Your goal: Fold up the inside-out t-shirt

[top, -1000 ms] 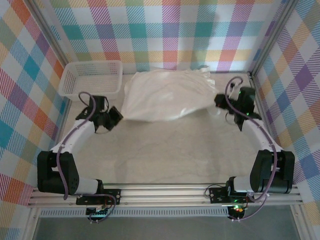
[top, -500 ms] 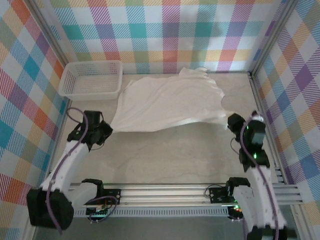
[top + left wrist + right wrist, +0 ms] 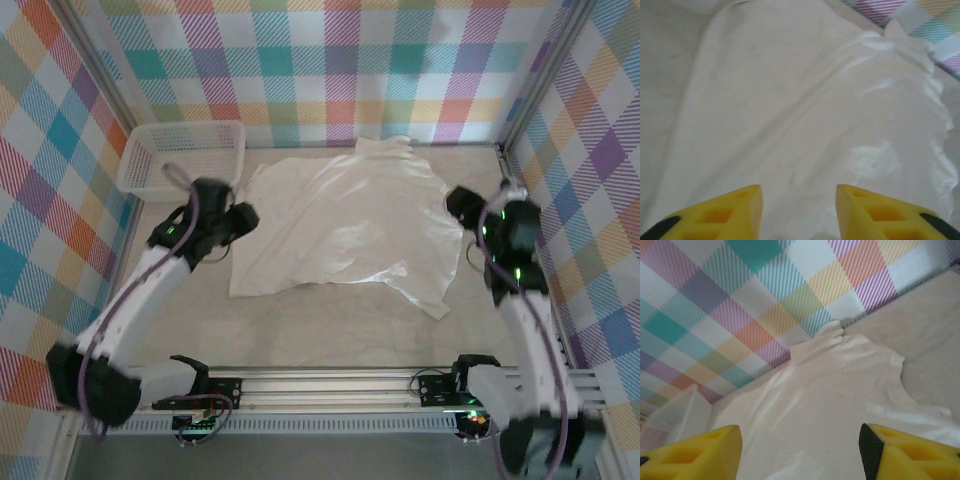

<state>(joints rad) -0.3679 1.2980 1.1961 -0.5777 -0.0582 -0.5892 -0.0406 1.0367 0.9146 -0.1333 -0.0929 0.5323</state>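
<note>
T-shirt (image 3: 340, 225) now spread flat, print indistinct

no readable text, no legible labels, brands, numbers or signs

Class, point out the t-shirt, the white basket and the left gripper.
t-shirt (image 3: 340, 225), top external view, middle of the spread cloth.
white basket (image 3: 190, 126), top external view, far rim.
left gripper (image 3: 798, 191), left wrist view, midway between its yellow fingertips.
</note>
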